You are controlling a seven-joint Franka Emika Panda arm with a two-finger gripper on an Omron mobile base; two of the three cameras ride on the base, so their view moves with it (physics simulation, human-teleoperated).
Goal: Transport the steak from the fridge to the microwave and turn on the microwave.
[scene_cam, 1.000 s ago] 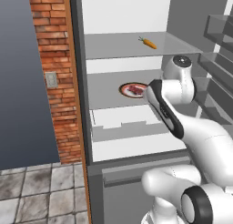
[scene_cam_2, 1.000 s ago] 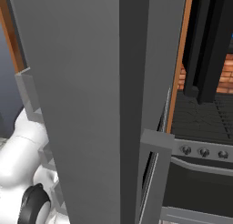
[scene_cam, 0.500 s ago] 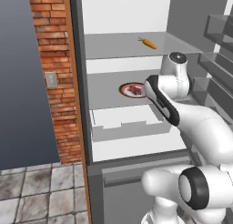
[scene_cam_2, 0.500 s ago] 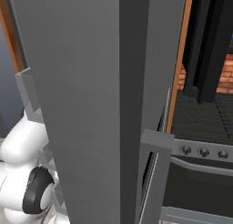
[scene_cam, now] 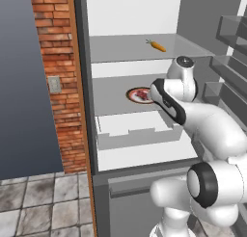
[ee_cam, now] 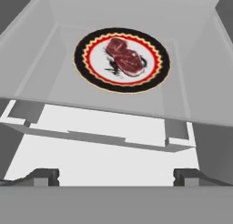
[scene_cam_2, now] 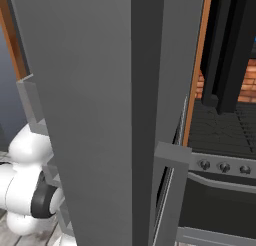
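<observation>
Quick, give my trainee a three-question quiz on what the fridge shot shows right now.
1. True or false: the steak lies on a plate on a fridge shelf.
2. The carrot lies: A) on the shelf above the steak, B) in a drawer, C) on the floor.
3. Fill in: the gripper is ____ and holds nothing.

Key: 1 true; 2 A; 3 open.
</observation>
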